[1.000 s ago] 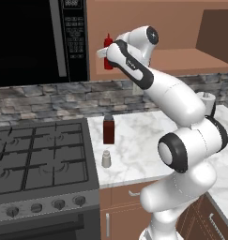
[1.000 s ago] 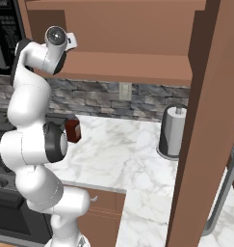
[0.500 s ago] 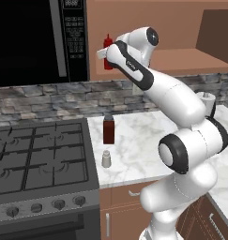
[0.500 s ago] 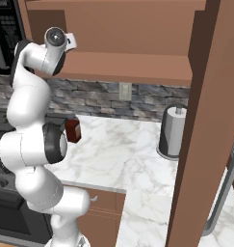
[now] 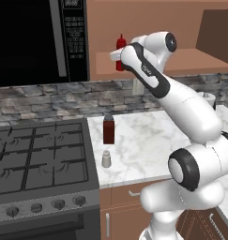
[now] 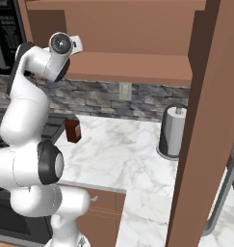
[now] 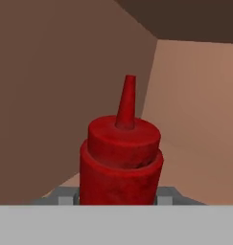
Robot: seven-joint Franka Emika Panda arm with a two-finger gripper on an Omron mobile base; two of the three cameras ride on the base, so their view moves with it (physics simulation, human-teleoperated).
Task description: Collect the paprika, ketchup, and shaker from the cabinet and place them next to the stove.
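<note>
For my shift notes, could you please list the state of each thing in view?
ketchup: upright, being carried out of the cabinet, between the tool's fingers
tool: shut on ketchup
paprika: upright on the counter beside the stove
shaker: upright on the counter beside the stove
cabinet: open
stove: burners unlit

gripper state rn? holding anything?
Gripper: shut on the ketchup, fingers either side of the bottle, which is being carried out of the cabinet.
</note>
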